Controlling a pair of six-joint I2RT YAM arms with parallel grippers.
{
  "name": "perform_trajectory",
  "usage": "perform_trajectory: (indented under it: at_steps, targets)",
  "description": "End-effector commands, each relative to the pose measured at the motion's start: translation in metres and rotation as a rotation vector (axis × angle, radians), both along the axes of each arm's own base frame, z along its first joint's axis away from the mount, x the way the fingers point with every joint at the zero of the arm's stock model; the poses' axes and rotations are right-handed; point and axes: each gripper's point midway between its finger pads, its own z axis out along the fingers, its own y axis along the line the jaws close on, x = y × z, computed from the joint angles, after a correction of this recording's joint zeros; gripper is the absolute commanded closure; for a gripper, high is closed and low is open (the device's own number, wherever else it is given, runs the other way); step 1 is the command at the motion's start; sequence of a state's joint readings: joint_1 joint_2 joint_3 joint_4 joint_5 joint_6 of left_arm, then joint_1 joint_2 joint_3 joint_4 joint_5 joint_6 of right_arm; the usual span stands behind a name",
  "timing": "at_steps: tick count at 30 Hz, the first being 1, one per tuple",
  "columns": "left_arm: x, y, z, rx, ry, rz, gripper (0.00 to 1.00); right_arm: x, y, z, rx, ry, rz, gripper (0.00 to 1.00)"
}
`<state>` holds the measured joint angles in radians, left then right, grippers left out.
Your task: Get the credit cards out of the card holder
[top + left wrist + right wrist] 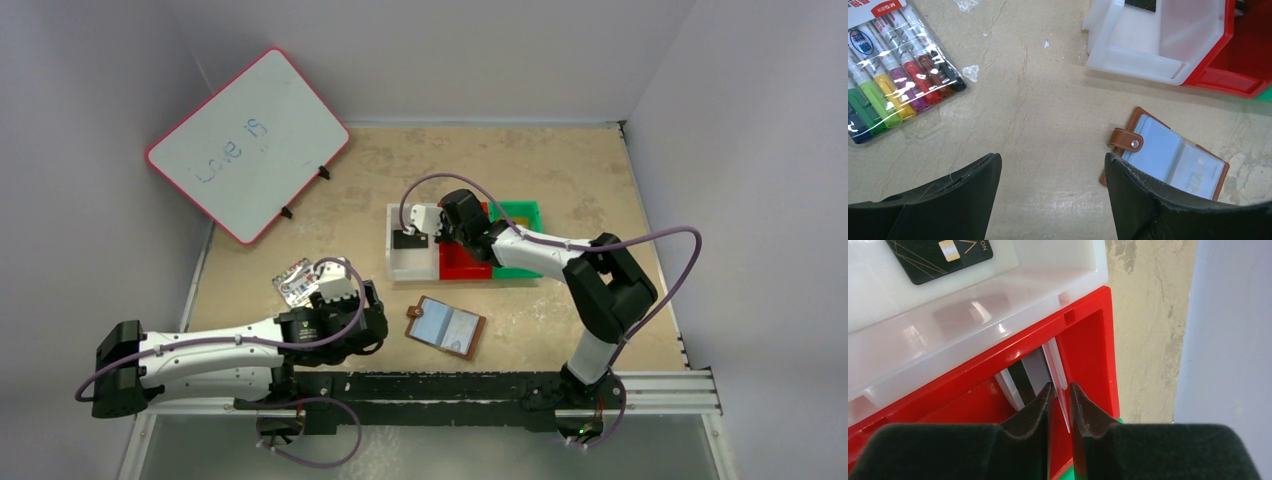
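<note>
At lower centre of the top view, the holder point(446, 327) lies open and flat on the worktop point(560, 180); its long axis runs from upper left to lower right, with the snap tab point(415, 312) at the upper-left end. The left-wrist and top views show its bluish sleeves, one with a pale card point(1198, 167) inside. In the white bin point(413, 268) a black card point(410, 240) lies flat; only the right-wrist view shows the grey card point(1037, 371), standing on edge in the red bin point(1088, 340). The right pincer point(1060, 399) is nearly closed, that card's edge in the slit; I cannot tell whether the pads press it. The left pincer point(1052, 160) gapes wide, empty, above the worktop; the holder shows beside its right finger.
</note>
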<state>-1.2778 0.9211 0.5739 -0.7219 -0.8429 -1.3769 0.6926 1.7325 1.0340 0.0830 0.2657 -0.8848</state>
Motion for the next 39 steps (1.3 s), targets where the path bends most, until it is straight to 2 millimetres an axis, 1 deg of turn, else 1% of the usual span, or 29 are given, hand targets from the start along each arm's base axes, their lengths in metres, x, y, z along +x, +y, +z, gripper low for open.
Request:
perform_trajectory:
  at_steps: [1,4,9,13,21,32,35,39]
  targets:
    - [0.001,-0.001,-0.002,0.003,-0.005,-0.003,0.25,0.005,0.006,0.011,0.037,0.003,-0.003,0.77]
    - [0.000,-0.002,-0.003,0.001,-0.002,-0.004,0.25,0.003,0.008,0.012,0.050,0.015,0.008,0.73]
    - [0.000,-0.002,-0.002,-0.001,-0.003,-0.005,0.25,0.003,0.009,0.016,0.063,0.012,0.003,0.70]
    - [0.000,-0.003,-0.002,-0.001,-0.001,-0.009,0.26,0.003,0.008,0.015,0.068,0.017,-0.003,0.66]
    - [-0.001,-0.003,-0.004,-0.005,0.007,-0.011,0.26,-0.001,0.004,0.011,0.084,0.033,-0.015,0.65]
    - [-0.002,-0.007,-0.004,-0.003,0.017,-0.021,0.27,-0.003,0.000,0.016,0.114,0.022,-0.027,0.63]
    - [-0.002,-0.007,-0.004,-0.002,0.018,-0.022,0.27,-0.007,0.002,0.013,0.120,0.041,-0.012,0.60]
    - [-0.002,-0.007,-0.003,-0.006,0.017,-0.020,0.27,-0.007,0.001,0.012,0.117,0.044,-0.016,0.59]
